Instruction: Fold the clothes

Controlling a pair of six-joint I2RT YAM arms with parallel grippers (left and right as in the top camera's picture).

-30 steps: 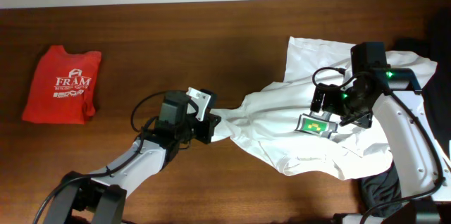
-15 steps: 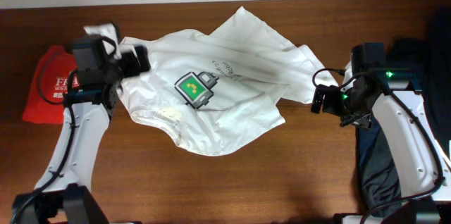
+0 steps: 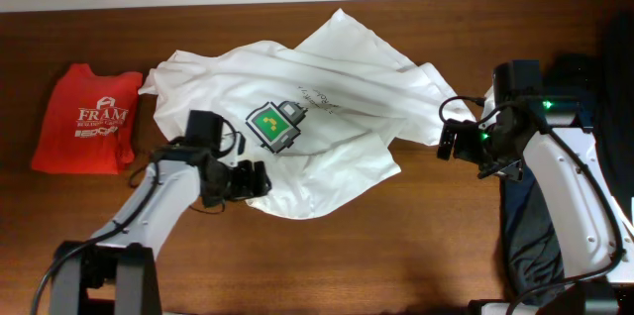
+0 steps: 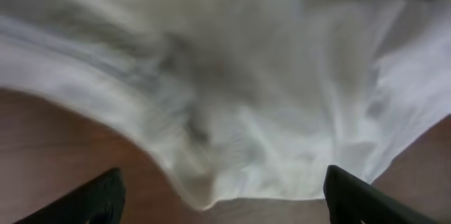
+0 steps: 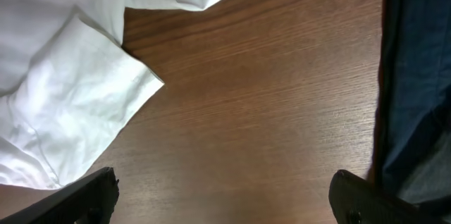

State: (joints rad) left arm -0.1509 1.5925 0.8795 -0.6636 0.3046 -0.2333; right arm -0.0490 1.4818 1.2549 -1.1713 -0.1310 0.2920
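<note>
Far left: folded red shirt, with the white T-shirt corner just beside it. The left gripper is at the shirt's lower-left hem, jaws wide and empty. The shirt lies rumpled, print up, across upper centre with bare table along the whole bottom; its right sleeve edge is near the right gripper, jaws apart over wood, with dark clothes at the right edge. Versus 0.5 s ago, the left arm has dropped from the upper-left shirt corner it held and the right arm is unchanged.

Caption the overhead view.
Rumpled white cotton T-shirt, print up; left claw open at its edge, right claw open beside a sleeve.
</note>
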